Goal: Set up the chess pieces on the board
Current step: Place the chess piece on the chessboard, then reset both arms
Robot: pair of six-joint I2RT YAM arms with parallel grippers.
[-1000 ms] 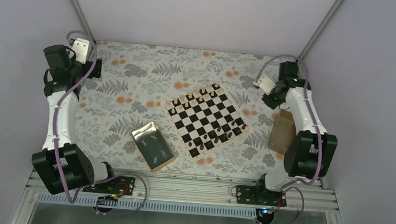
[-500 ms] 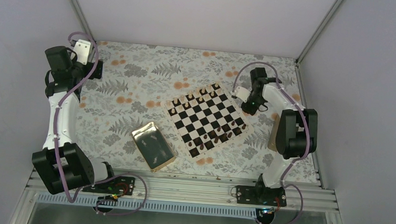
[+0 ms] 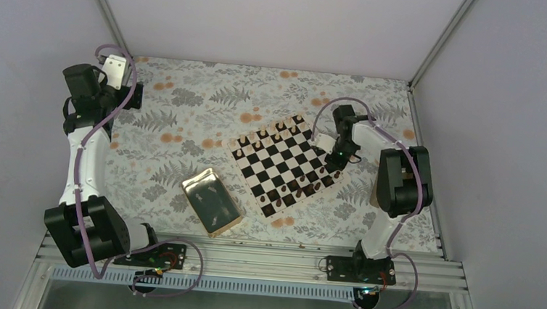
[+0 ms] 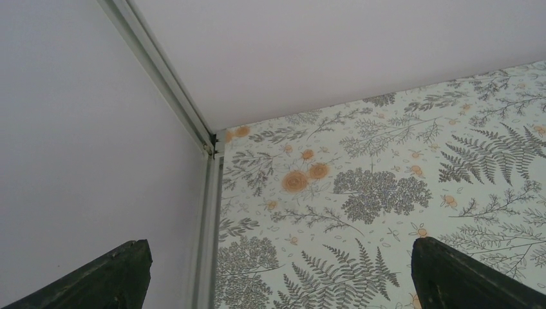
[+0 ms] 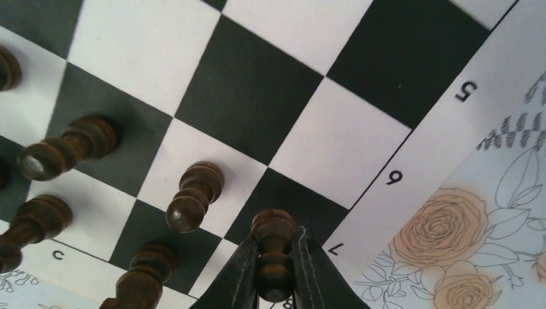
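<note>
The board (image 3: 269, 213) lies at the table's middle, turned diagonally. Light tan chess pieces (image 3: 268, 136) line its far-left side and dark brown ones (image 3: 305, 182) its near-right side. My right gripper (image 3: 334, 156) is low over the board's right edge. In the right wrist view it (image 5: 275, 240) is shut on a dark brown pawn (image 5: 274, 257), upright over a black square beside the rim mark 7. Whether the pawn's base touches the square I cannot tell. Other dark pawns (image 5: 193, 196) stand just to its left. My left gripper (image 4: 283, 277) is open and holds nothing, far off at the back left corner.
A shiny gold tray (image 3: 211, 201) lies left of the board near the front. A tan box (image 3: 374, 196) is mostly hidden behind my right arm. The enclosure's frame post (image 4: 209, 212) and wall stand close to my left gripper.
My right arm has swung from near the box at the right edge over to the board's right side, carrying the dark pawn down among the dark pieces. The left arm has not moved.
</note>
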